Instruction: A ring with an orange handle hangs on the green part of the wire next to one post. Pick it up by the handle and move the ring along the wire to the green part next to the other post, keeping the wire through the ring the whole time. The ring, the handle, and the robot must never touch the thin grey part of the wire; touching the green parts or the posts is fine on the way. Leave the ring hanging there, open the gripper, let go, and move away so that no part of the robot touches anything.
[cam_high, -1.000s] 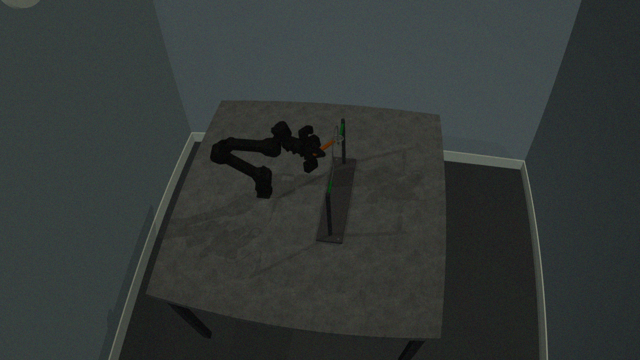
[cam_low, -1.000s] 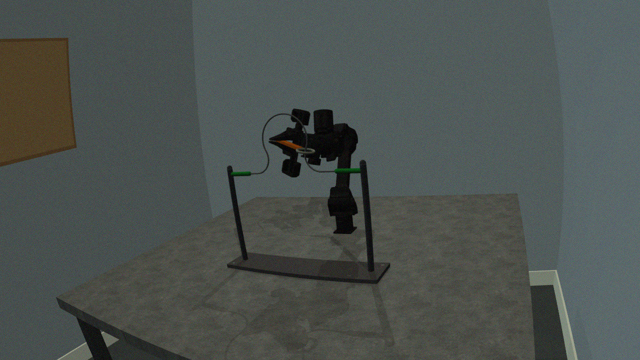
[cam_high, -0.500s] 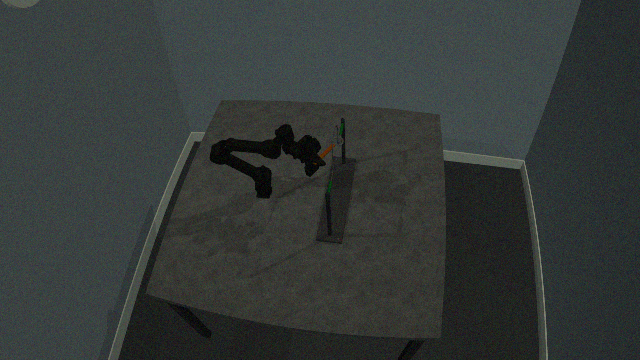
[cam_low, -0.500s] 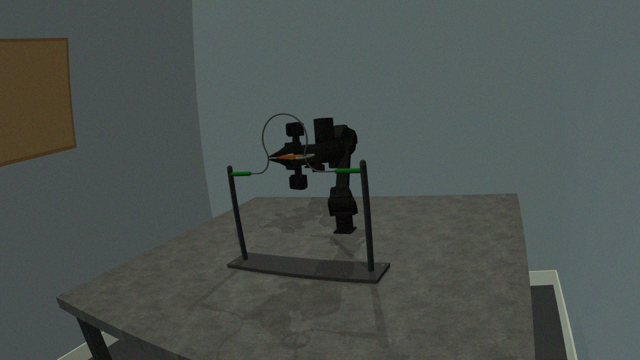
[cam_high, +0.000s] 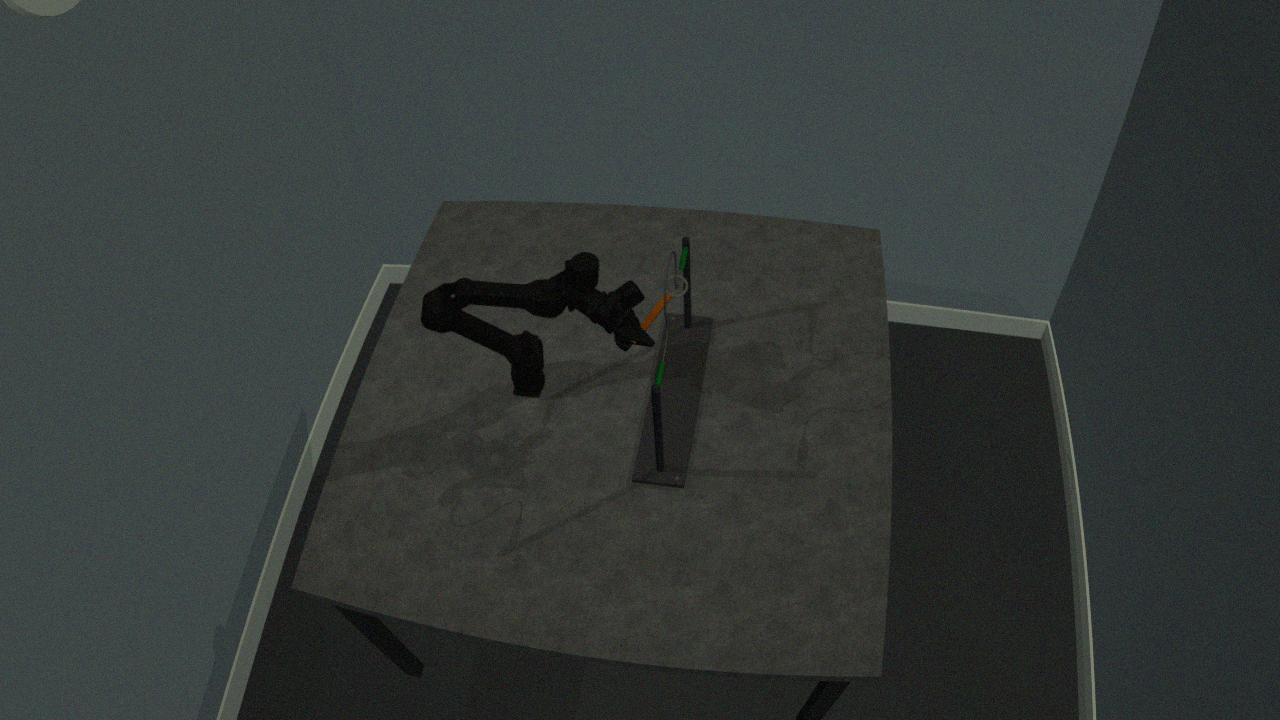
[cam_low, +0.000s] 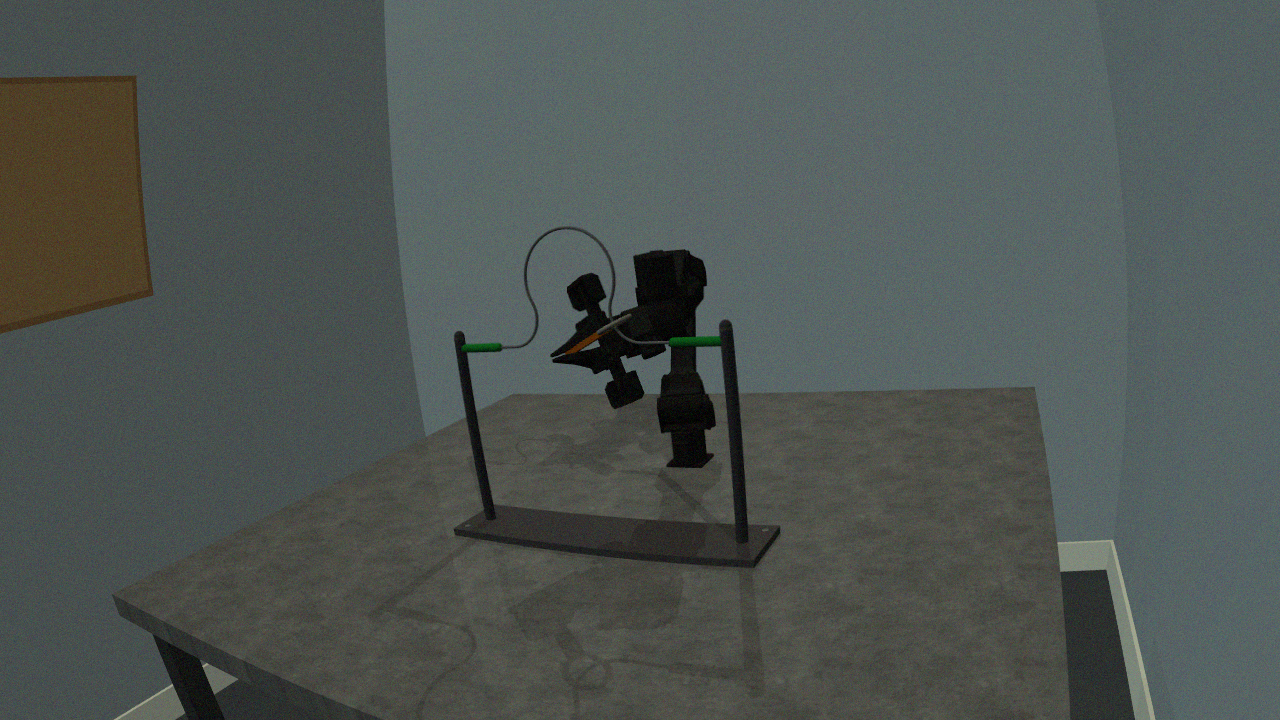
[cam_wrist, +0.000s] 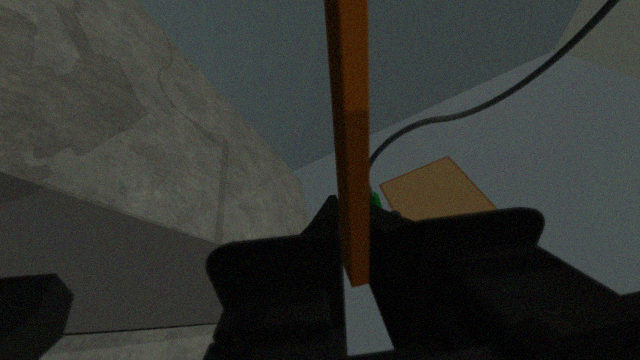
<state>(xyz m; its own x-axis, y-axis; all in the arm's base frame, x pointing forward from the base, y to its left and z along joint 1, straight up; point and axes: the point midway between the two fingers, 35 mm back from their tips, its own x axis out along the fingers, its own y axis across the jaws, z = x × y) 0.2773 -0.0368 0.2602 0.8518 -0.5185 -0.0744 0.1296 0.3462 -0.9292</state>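
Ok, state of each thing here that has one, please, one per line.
Pincer: shut on the handle
Orange handle: gripped, slanting
Ring: tilted, around the wire; contact unclear
Wire: arched, held between posts
Two posts: upright
Base plate: flat on the table

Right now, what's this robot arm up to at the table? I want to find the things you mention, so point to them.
The arm's jaws are shut on an orange handle (cam_high: 657, 313) (cam_low: 590, 339) (cam_wrist: 354, 125). The ring (cam_high: 678, 285) (cam_low: 621, 321) on its end is at the low grey bend of the wire (cam_high: 665, 268) (cam_low: 565, 228) (cam_wrist: 492, 103), close to one green part (cam_high: 684, 259) (cam_low: 695, 341). It hasn't been released at either end.
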